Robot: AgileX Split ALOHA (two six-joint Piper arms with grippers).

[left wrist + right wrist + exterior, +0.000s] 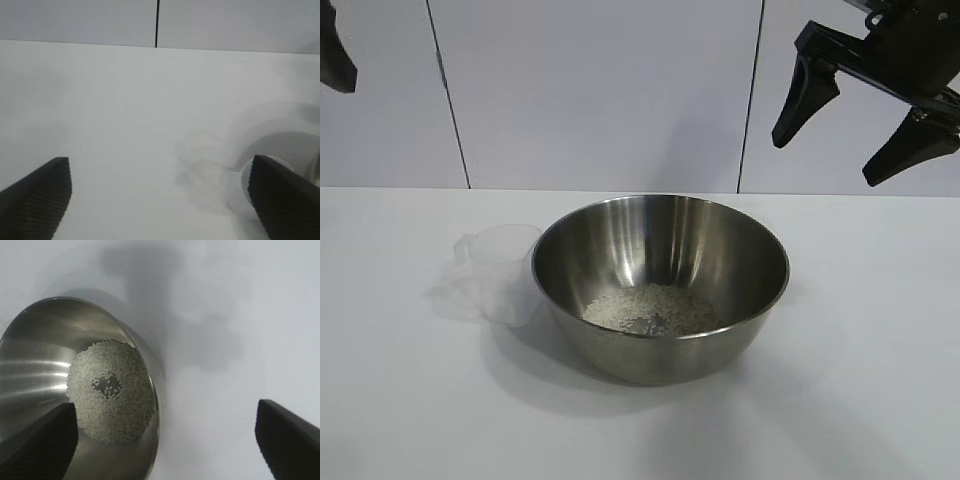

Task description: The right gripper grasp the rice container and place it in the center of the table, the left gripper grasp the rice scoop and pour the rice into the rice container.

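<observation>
Your left pincer point(160, 200) hung open and empty above the tabletop point(860, 400), right pincer point(865, 125) likewise open, rice point(650, 308) lying in the rice container point(660, 285).

we see rice point(652, 308) in rice container point(660, 285) | container mid-table point(880, 400) | rice scoop point(500, 272) touching its left

Left gripper point(334, 60) cut by exterior view's left edge, only one dark finger tip showing. Right gripper point(865, 125) arm cut at top right corner. Rice scoop point(239, 192) partly behind finger in left wrist view. Rice container point(60, 380) cropped by right wrist view's edge.
</observation>
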